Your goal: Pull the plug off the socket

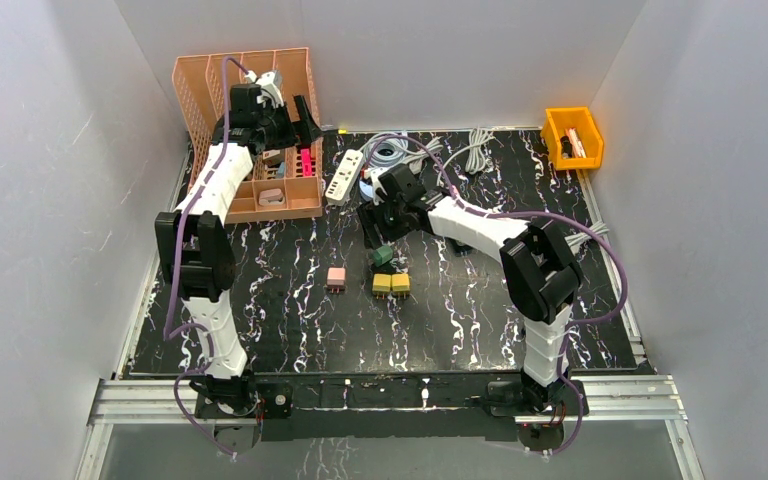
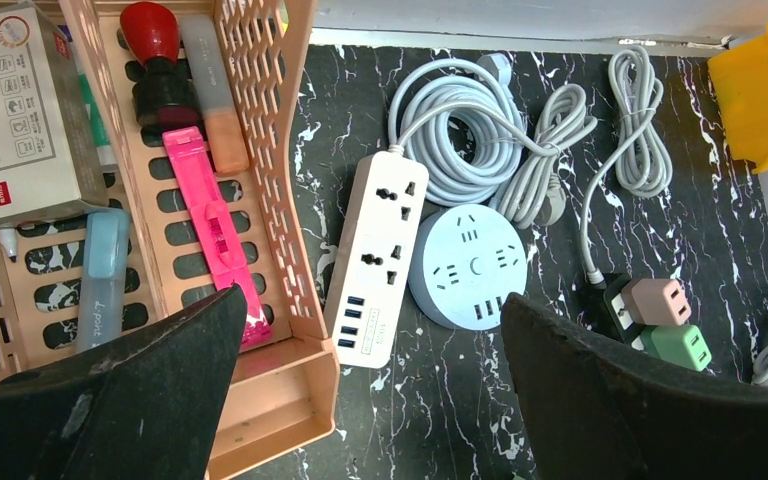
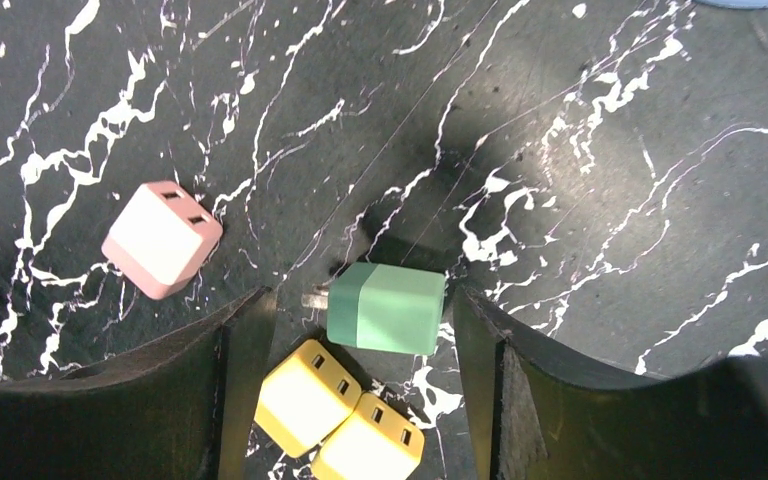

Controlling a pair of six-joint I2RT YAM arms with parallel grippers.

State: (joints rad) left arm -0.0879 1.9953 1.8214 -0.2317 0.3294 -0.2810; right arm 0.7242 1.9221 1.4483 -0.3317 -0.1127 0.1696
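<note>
**Right arm poised over a loose plug.** The right gripper (image 3: 358, 296) hangs low over the table (image 3: 610, 150) with its jaws apart. A green plug (image 3: 385, 308) lies between the fingers (image 3: 235, 380).

The plug rests on its side on the black marbled top, in no socket. Its prongs (image 3: 312, 298) point toward the left finger, with a clear gap between them. Its other end sits just beside the right finger, and whether the two touch cannot be told.

Nearer the camera, two yellow plugs (image 3: 305, 395) lie touching each other, close by the left finger. A pink plug (image 3: 160, 238) lies apart to the left, with two dark slots on its face.

At the back left, the left gripper (image 2: 372, 300) hovers with its jaws spread wide. Below it are the edge of an orange tray (image 2: 290, 150) and a white strip (image 2: 380, 250) lying just beside that tray.

A round socket (image 2: 470, 265) sits just beside the strip on its right, and grey cables (image 2: 460, 130) coil behind both. Farther right, a black block (image 2: 605, 300) has a pink cube (image 2: 658, 300) and a green cube (image 2: 680, 346) against its side. A yellow bin (image 2: 765, 90) stands in the back right corner.
</note>
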